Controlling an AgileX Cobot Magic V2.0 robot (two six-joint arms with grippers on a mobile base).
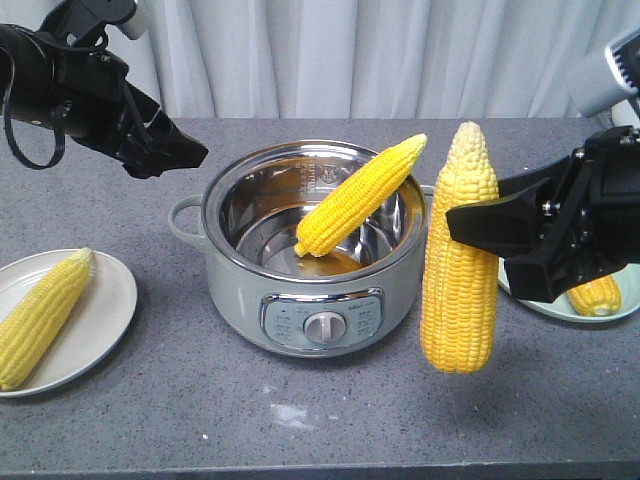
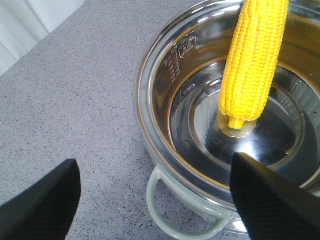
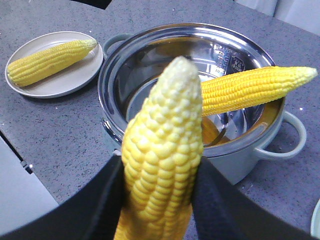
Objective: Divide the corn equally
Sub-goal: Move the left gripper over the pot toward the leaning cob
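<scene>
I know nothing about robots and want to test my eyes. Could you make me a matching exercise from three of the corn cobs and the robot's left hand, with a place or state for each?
Things:
1. left cob
2. middle cob
3. near cob
4. left hand

States:
A. open, holding nothing
B. lying flat on a plate
C. leaning inside the pot, tip past the rim
D. held upright in the air by the right hand

Pairs: 1-B, 2-C, 3-D, 4-A
</scene>
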